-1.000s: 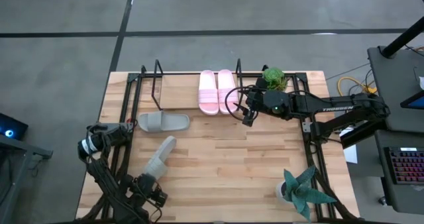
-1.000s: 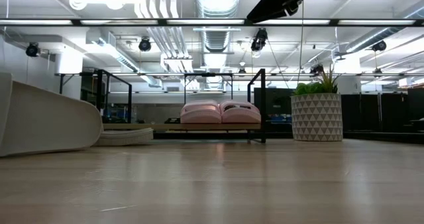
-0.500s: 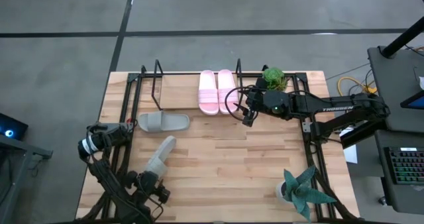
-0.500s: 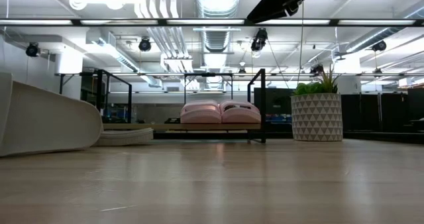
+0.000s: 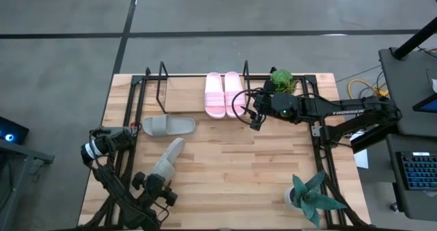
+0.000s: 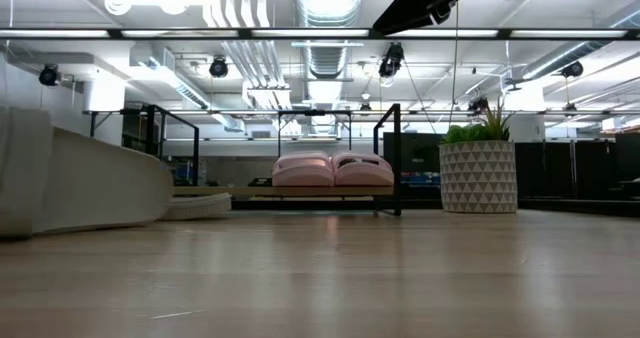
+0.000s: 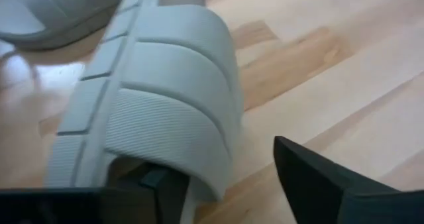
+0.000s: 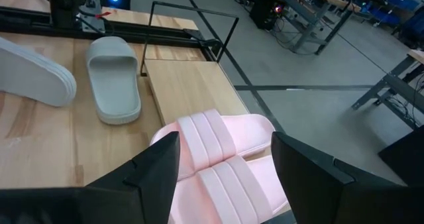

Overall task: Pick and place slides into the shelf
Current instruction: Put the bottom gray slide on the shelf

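1. Your tabletop carries everything; the shelf stands along its far edge, well ahead of the left jaws and just beside the right jaws.
2. The right arm reaches in from the right side, and its jaws hang just off the shelf's right end. In the right wrist view the two fingers stand wide apart with nothing between them; the pink pair lies directly ahead of them.
3. The left arm comes up from the near left corner, and its jaws are at the near end of one grey-green slide. In the left wrist view that slide's ribbed strap fills the space just ahead of the jaws; one finger shows clear of the slide on one side, while the other goes in under the strap, and the jaws are not yet closed on it.
4. That slide lies at a slant on the tabletop, its far end pointing toward the shelf. In the low view it looms at the left edge.
5. The second grey-green slide lies crosswise just in front of the shelf, farther from the left jaws than the first, and apart from it.
6. The pink pair sits side by side on the shelf board at its right end, next to the right jaws.
7. Two potted plants stand on your right side: one behind the right jaws, one at the near edge.
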Tool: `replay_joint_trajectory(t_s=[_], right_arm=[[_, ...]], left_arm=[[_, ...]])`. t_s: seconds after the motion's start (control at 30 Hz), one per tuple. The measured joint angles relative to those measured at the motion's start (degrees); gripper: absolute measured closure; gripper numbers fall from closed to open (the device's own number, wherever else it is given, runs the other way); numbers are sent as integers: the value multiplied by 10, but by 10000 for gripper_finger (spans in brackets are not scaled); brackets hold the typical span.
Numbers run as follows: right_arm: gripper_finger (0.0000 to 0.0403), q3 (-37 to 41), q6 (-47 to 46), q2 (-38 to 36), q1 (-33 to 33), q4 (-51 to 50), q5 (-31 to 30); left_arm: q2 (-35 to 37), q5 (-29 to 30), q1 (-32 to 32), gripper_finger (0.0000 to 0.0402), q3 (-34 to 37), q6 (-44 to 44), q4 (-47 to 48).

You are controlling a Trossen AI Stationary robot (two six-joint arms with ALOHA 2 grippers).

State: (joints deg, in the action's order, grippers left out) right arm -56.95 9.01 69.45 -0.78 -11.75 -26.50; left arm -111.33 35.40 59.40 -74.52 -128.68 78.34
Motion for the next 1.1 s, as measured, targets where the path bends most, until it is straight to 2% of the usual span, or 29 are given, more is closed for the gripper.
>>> replay_joint_trajectory(t_s=[0.1,0.27,0.33,0.5,0.63,0.8,0.9,0.97,1.1], right_arm=[[175,0,0,0,0,0,0],[175,0,0,0,0,0,0],[175,0,0,0,0,0,0],[175,0,0,0,0,0,0],[175,0,0,0,0,0,2],[175,0,20,0,2,0,67],[175,1,63,0,17,17,114],[175,11,112,0,42,58,124],[175,44,269,0,109,140,126]], left_arm=[[0,7,-2,251,0,4,1],[0,8,-1,360,6,16,0],[0,10,-2,390,8,20,-3],[7,11,-2,398,10,36,-1],[44,31,-2,400,11,51,2],[109,63,1,400,11,81,-3],[160,66,1,400,11,114,-4],[194,74,1,401,11,136,-7],[268,100,1,401,13,166,-14]])
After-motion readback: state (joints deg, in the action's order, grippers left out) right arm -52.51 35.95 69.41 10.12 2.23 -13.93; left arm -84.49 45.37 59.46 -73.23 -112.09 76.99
